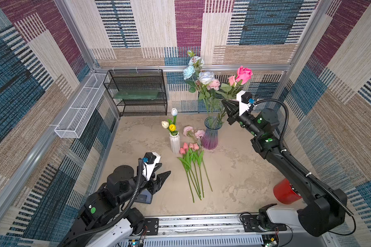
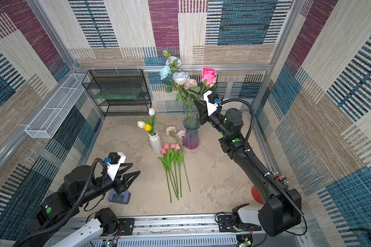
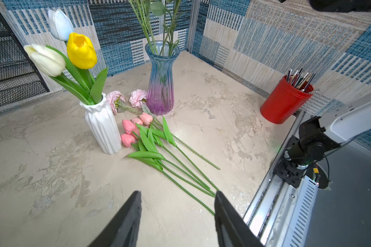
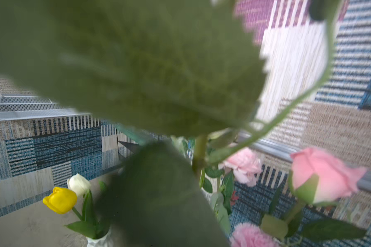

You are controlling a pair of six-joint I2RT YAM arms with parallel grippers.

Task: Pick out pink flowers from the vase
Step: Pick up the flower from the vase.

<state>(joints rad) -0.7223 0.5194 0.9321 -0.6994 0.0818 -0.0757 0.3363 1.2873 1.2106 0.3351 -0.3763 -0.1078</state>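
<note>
A blue-to-purple glass vase [image 1: 211, 134] [image 3: 161, 79] stands mid-table, holding pale blue and white roses and a pale pink bloom [image 1: 214, 84]. My right gripper [image 1: 223, 101] is above its mouth, shut on the stem of a bright pink rose [image 1: 243, 74] [image 2: 208, 74] with a smaller pink bud [image 4: 323, 175]. Blurred green leaves [image 4: 137, 64] hide the jaws in the right wrist view. Several pink tulips [image 1: 189, 147] [image 3: 133, 128] and two frilly pink blooms [image 1: 188, 130] lie on the table beside the vase. My left gripper [image 1: 163, 171] [image 3: 177, 193] hovers open and empty near the tulip stem ends.
A white ribbed vase [image 1: 174, 143] with white and yellow tulips stands left of the tulips. Along the back left are a black mesh shelf [image 1: 137, 92] and a white mesh basket [image 1: 79, 111]. A red cup of pens [image 3: 284, 102] is at the front right, and a dark device [image 1: 145, 197] lies under the left arm.
</note>
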